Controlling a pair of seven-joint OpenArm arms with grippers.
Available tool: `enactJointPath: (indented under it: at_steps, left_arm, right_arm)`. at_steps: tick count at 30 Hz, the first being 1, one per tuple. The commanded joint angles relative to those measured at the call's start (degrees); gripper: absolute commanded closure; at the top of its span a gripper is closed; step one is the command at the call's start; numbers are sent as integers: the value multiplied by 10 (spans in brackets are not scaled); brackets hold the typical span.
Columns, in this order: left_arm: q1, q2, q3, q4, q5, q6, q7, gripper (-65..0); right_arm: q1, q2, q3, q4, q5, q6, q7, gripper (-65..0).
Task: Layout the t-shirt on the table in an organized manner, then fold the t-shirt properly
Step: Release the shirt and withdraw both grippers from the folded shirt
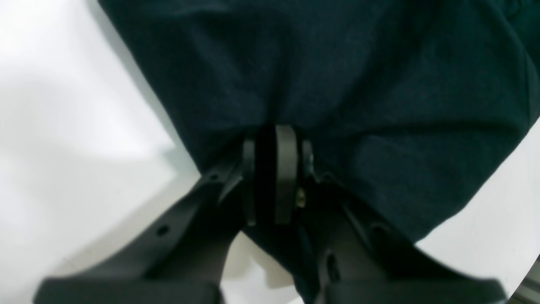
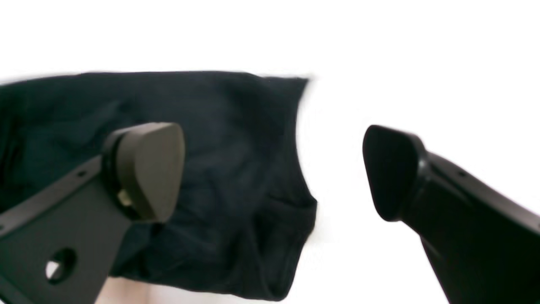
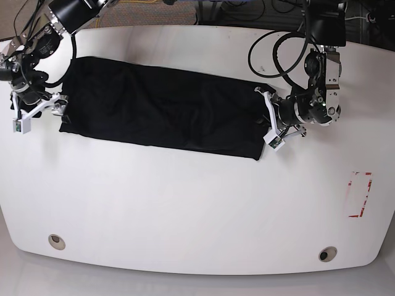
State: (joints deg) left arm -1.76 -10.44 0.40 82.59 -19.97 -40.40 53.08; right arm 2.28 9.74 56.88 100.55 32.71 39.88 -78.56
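White table point(image 3: 185, 203) with rounded edges fills the base view; a red-marked rectangle point(image 3: 359, 195) lies near its right edge and two grommet holes point(image 3: 57, 241) near its front edge. The t-shirt point(image 3: 160, 108), folded into a long black band, lies flat across the far half of the table. The left hand point(image 3: 269, 117) sits at the band's right end, the right hand point(image 3: 38, 102) at its left end.

Left wrist view: the left hand point(image 1: 274, 169) has its jaws pressed together on a pinch of the t-shirt point(image 1: 337, 84), with white table point(image 1: 63, 105) to either side.

Right wrist view: the right hand point(image 2: 274, 169) stands wide apart and grips nothing; one finger point(image 2: 147, 169) hangs over the t-shirt point(image 2: 236, 169) edge, the other finger point(image 2: 390, 173) over bare table point(image 2: 379, 63).
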Motion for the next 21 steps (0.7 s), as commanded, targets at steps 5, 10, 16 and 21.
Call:
enactJointPath:
  at_steps: [5, 10, 16, 21]
  left_arm:
    - [6, -6, 2, -5, 43, 4, 47, -47]
    - [6, -7, 2, -5, 42, 4, 47, -47]
    - [7, -7, 2, -5, 42, 4, 48, -47]
    - [7, -7, 2, -5, 42, 4, 48, -47]
  right_arm:
    - [11, 28, 16, -73, 13, 1, 8, -636]
    - [10, 40, 26, -159, 12, 1, 35, -618]
    - [7, 60, 21, -233, 12, 1, 62, -612]
    - [5, 51, 19, -242, 12, 1, 62, -612]
